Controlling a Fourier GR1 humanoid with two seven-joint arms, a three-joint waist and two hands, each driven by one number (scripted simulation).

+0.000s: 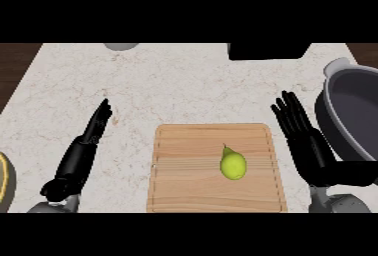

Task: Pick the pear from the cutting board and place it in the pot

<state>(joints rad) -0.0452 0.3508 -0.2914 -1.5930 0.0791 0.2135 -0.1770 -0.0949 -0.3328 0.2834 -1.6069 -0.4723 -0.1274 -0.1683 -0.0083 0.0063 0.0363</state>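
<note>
A yellow-green pear [232,164] lies on the wooden cutting board [184,150], right of the board's middle, stem pointing away from me. The dark grey pot [341,115] stands at the right edge of the counter, partly cut off by the view. My right hand [304,137] is open with straight fingers, between the board's right edge and the pot, apart from the pear. Left of the board, my left hand [85,142] is open too, fingers stretched forward, touching nothing.
A black object [267,51] sits at the counter's far edge, right of centre. A grey round thing [120,46] peeks in at the far edge, left of centre. A yellow-rimmed object [4,182] shows at the lower left. Bare marble counter [184,90] lies beyond the board.
</note>
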